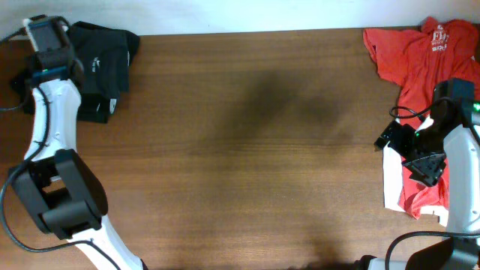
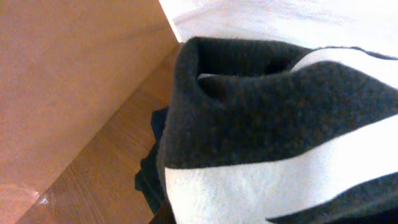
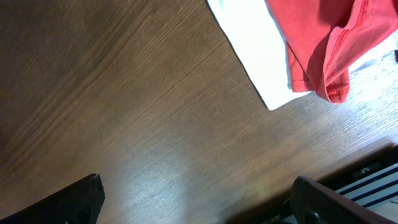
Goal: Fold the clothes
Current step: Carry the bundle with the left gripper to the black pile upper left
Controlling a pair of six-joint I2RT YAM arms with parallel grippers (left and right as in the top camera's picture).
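A dark garment with large white blocks (image 2: 280, 124) fills the left wrist view, close to the camera, and hides the jaws. In the overhead view it is a black bundle (image 1: 101, 52) at the table's far left corner, with my left gripper (image 1: 56, 45) at its left edge. Its jaws hold the fabric. A red T-shirt (image 1: 420, 52) lies crumpled at the far right, over a white piece (image 1: 391, 176). My right gripper (image 1: 409, 154) hovers at their left edge, open and empty (image 3: 199, 205) over bare wood. The red hem (image 3: 317, 43) and the white piece (image 3: 255, 50) lie ahead of it.
The brown wooden table (image 1: 247, 135) spans the view. Its far edge runs just behind the black bundle, against a pale wall (image 2: 280, 18). The table's front edge (image 3: 348, 168) is out of view. Cables (image 1: 15, 82) hang at the left arm.
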